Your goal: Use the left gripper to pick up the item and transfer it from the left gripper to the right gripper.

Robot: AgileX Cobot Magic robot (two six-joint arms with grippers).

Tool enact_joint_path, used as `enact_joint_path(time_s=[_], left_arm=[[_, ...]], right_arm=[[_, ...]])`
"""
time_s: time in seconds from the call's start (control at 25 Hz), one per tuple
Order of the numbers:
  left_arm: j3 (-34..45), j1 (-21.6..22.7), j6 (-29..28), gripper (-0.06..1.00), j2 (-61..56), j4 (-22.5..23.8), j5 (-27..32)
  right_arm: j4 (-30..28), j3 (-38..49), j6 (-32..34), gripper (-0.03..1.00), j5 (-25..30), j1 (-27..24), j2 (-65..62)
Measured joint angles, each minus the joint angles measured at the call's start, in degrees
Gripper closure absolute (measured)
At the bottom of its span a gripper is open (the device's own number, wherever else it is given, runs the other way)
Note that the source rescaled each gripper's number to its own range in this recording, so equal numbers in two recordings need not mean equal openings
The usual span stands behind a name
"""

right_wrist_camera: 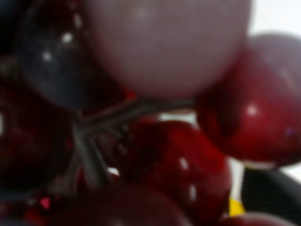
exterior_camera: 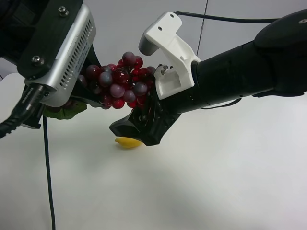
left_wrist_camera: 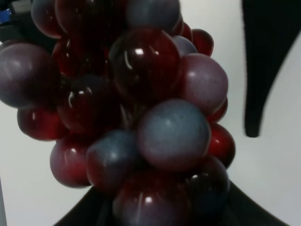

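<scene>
A bunch of dark red and purple grapes (exterior_camera: 117, 84) with a green leaf (exterior_camera: 67, 111) hangs in the air between the two arms. The arm at the exterior high view's left holds it; its fingers are mostly hidden behind its camera housing (exterior_camera: 57, 52). In the left wrist view the grapes (left_wrist_camera: 136, 117) fill the frame, with a black finger (left_wrist_camera: 84, 219) under them. The right gripper (exterior_camera: 141, 120) reaches in at the bunch's lower right side. In the right wrist view the grapes (right_wrist_camera: 155, 141) are blurred and very close, with one finger (right_wrist_camera: 275, 193) far out at the edge.
A small yellow object (exterior_camera: 128, 142) lies on the white table (exterior_camera: 216, 182) under the right gripper; it also shows in the right wrist view (right_wrist_camera: 236, 207). A black cable (exterior_camera: 48, 182) hangs down from the arm at the exterior high view's left.
</scene>
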Motion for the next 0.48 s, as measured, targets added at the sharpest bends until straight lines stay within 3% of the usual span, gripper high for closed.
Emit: enact_joint_path(time_s=[0.2, 0.48], left_arm=[[0.0, 0.0, 0.0, 0.94, 0.0, 0.19, 0.06], [0.0, 0.0, -0.33, 0.94, 0.0, 0.23, 0.06]], right_arm=[[-0.21, 0.0, 0.0, 0.96, 0.12, 0.0, 0.0], [-0.21, 0.0, 0.0, 0.95, 0.31, 0.0, 0.0]])
